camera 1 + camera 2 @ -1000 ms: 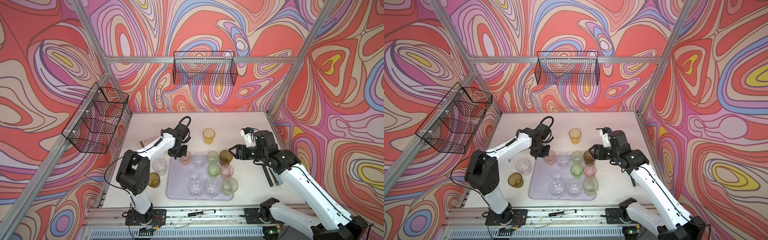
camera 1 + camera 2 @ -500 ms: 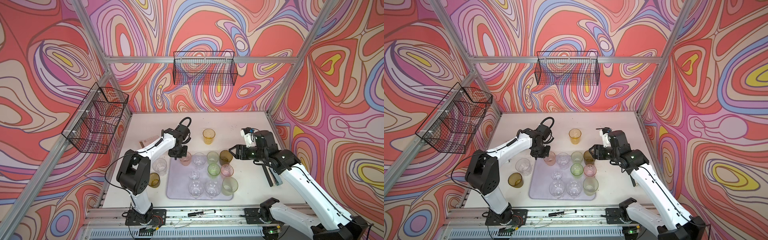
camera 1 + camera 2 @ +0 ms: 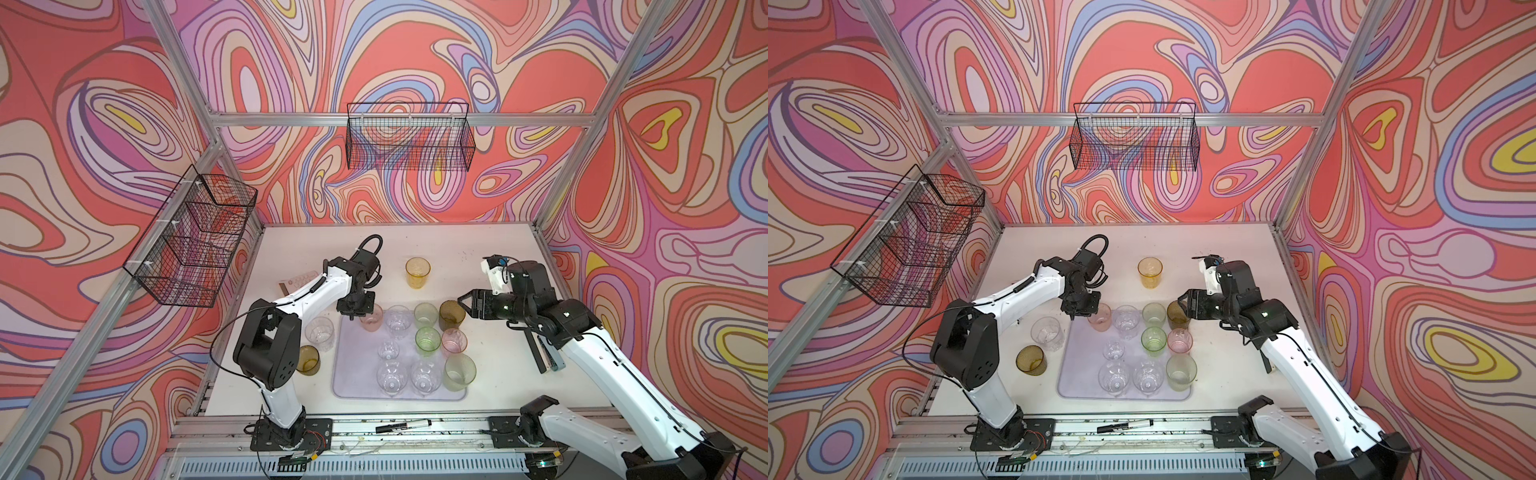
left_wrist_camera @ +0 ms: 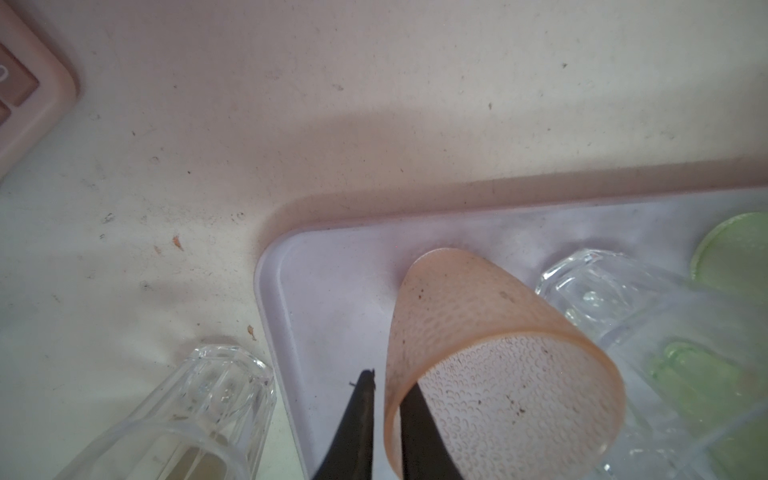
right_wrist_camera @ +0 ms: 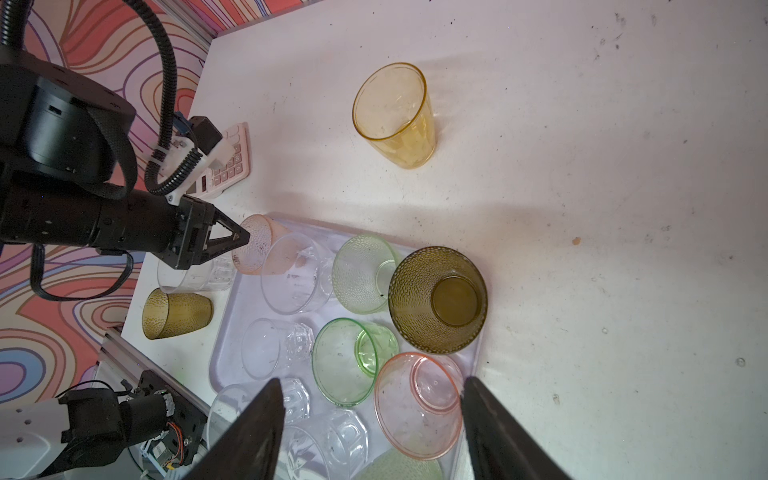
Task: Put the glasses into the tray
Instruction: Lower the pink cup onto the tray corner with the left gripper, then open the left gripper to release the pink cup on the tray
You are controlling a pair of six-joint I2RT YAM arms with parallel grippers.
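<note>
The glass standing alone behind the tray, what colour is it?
The lone glass is amber-yellow, clearest in the right wrist view.

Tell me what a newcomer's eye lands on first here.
First, the swirling red, pink and purple walls that wrap the whole cell. Next, the cluster of coloured and clear glasses on the lavender tray at the table's front middle, where the left gripper straddles the rim of a peach glass in the tray's far left corner. One amber-yellow glass stands alone on the table behind the tray.
</note>
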